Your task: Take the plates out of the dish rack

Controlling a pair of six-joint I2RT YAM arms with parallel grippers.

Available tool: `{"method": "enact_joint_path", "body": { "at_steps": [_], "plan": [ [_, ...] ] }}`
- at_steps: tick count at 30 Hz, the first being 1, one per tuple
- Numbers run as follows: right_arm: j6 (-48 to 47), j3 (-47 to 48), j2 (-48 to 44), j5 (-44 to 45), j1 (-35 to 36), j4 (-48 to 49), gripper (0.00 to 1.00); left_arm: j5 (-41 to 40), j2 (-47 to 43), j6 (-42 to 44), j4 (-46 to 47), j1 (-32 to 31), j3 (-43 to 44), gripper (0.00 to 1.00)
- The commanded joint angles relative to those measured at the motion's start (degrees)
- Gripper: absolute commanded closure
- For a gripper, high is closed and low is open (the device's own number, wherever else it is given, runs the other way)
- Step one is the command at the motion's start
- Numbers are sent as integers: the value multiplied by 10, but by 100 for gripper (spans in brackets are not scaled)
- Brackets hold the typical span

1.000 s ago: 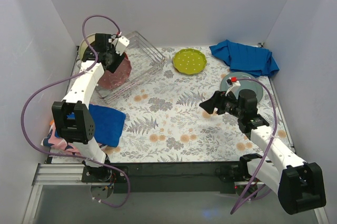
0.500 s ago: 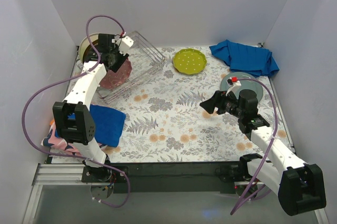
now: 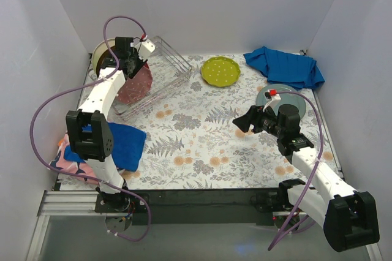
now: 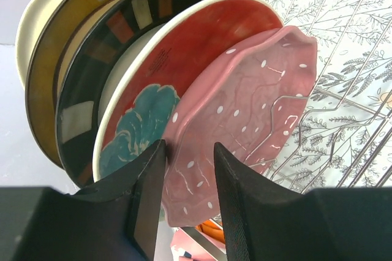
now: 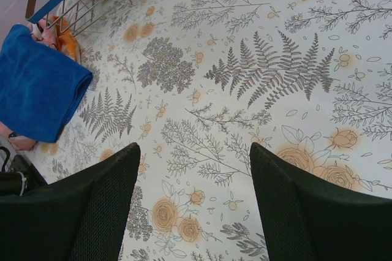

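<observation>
In the dish rack [image 4: 361, 127] the floral plate [image 4: 184, 59] crowds behind the pink plate [image 4: 245, 120], whose rim sits between our left jaws; we cannot tell if they pinch. Right jaws gape, empty.

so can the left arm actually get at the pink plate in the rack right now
Probably yes. The left gripper straddles the rim of the pink plate, one finger between it and the floral plate behind, and no dish rack wire sits in the way. Whether it pinches yet is unclear.
</observation>
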Motion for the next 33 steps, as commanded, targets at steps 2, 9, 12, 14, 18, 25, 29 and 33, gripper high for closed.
{"method": "enact_joint_path", "body": {
  "at_steps": [2, 9, 12, 14, 18, 25, 29, 33],
  "plan": [
    [-7, 4, -8, 4, 3, 18, 23, 59, 12, -19, -91, -15, 18, 66],
    [-7, 4, -8, 5, 2, 17, 23, 73, -17, -22, -145, -36, 24, 66],
    [-8, 3, -8, 4, 2, 17, 23, 65, -25, -21, -137, -40, 13, 64],
    [-7, 3, -9, 4, 3, 17, 23, 22, -27, -13, -103, -40, -14, 64],
    [-8, 2, -12, 7, 3, 16, 23, -11, -25, 5, -43, -30, -31, 66],
    [-10, 3, -9, 6, 2, 16, 23, -20, -3, 15, -23, -28, -20, 64],
    [-10, 3, -10, 9, 3, 16, 23, 18, 6, 9, -38, -25, -24, 65],
    [-11, 5, -8, 7, 2, 15, 23, 47, 19, -8, -71, -24, -4, 66]
  ]
}}
